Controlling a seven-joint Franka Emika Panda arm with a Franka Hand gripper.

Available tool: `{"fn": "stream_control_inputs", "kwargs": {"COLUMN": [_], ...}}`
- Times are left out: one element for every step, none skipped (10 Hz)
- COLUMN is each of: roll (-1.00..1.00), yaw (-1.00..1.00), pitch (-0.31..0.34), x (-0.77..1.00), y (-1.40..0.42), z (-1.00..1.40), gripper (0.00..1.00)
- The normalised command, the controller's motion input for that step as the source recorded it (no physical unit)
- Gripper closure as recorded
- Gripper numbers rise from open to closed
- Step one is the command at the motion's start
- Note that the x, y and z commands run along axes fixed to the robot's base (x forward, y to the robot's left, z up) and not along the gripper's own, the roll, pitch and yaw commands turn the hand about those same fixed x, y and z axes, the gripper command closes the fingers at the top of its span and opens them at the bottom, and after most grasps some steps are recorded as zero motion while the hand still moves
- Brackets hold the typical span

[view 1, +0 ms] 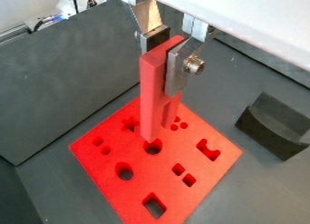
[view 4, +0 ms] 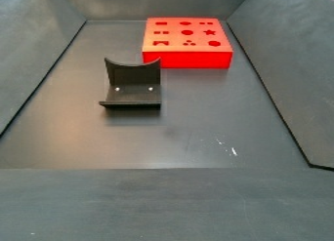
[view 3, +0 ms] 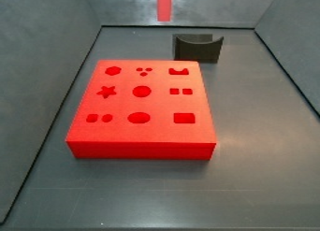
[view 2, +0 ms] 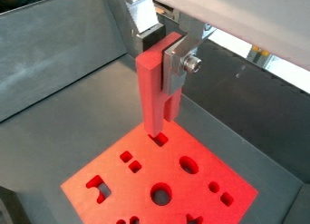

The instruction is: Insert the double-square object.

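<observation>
claw (view 1: 161,48) raised above the floor | pointing straight down | silver fingers (view 2: 179,59) clamped on something red

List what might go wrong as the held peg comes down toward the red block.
1. The gripper, shut on the peg, holds it well above the block; both wrist views show many different holes close together, so the prongs may land in the wrong one.
2. The plates grip only the peg's upper end, so a touch on the block's face may tilt it.
3. The holder stands near the block's far edge; a wide move may hit it.
</observation>
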Motion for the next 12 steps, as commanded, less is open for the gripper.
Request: {"fn": "stream_control_inputs", "kwargs": {"roll": [-0.11, -0.06, -0.04, 0.00, 0.00, 0.04, 0.12, 0.14, 0.09, 0.07, 0.02, 0.00], "yaw": [0.00, 0.00, 0.00, -0.05, -0.08, -0.50, -0.81, -0.91, -1.00, -1.00, -1.00, -1.00], "pitch": [-0.070, 0.000, -0.007, -0.023, 0.000, -0.007, 0.000, 0.000, 0.000, 0.000, -0.011, -0.103], "x": [0.00, 0.00, 0.00, -0.03, 0.00, 0.20, 0.29, 0.28, 0.13, 0.09, 0.04, 0.00], "y": [0.00, 0.00, 0.00, 0.13, 0.14, 0.32, 0.08, 0.00, 0.00, 0.00, 0.00, 0.00], "z": [-0.21, -0.07, -0.09, -0.15, -0.37, -0.71, -0.62, -0.58, -0.56, -0.55, -0.49, -0.28], "gripper": [1.00, 1.00, 1.00, 1.00, 1.00, 1.00, 1.00, 1.00, 1.00, 1.00, 1.00, 1.00]}}
